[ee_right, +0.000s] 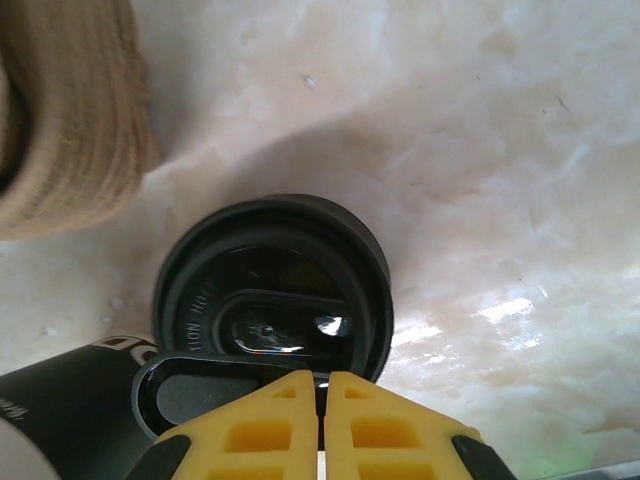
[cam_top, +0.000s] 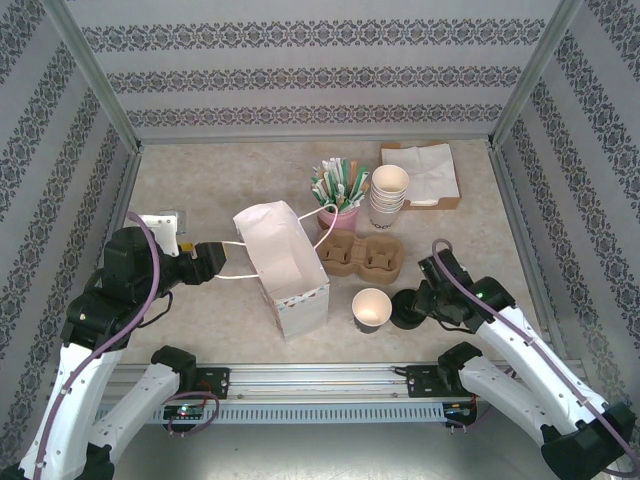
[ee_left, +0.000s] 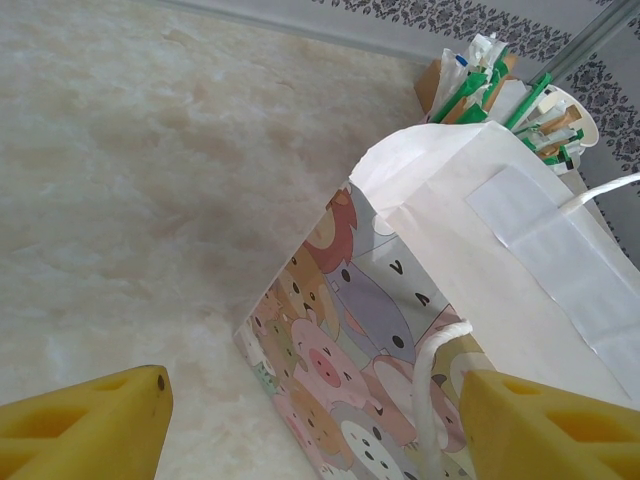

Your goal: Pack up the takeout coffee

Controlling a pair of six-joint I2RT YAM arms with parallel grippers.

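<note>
Covering black lid (ee_right: pixel 270 262) rim: closed right tool (ee_right: pixel 322 380)

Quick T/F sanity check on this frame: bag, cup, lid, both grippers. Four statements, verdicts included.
1. The paper bag stands upright with its mouth open. True.
2. The left gripper is shut. False: its jaws stand wide open, facing the bag.
3. The cup in front of the carrier has its lid on. False: it is lidless; the black lid lies on the table beside it.
4. The right gripper is shut at the lid's near edge. True.
</note>
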